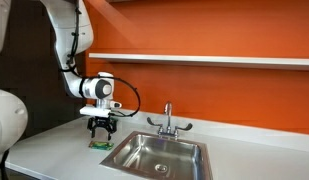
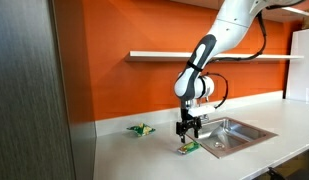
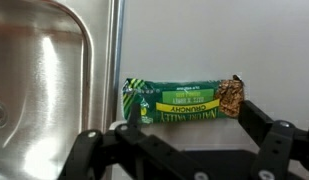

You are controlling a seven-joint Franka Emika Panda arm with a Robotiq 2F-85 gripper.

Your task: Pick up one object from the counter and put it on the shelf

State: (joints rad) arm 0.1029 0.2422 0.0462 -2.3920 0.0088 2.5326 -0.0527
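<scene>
1. Packet (image 3: 184,103): lies flat on the counter (image 1: 49,150), one short end toward the sink (image 1: 166,155) rim.
2. Gripper (image 1: 101,131): hangs directly above the packet with jaws spread wide and holding nothing, apparently lined up for a descent.
3. Shelf (image 1: 214,60): mounted on the orange wall above; delivery not yet begun.
4. Lumpy green-and-yellow item (image 2: 142,129): well apart from the packet, nearer the counter's wall edge.

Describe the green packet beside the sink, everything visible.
The green packet is a small flat rectangular wrapper, glossy like foil or plastic, green with pale lettering and a brown picture at one end. It lies flat on the pale counter, close beside the sink rim, not overlapping it. The open fingers straddle its ends; they hover above it, not touching.
</scene>
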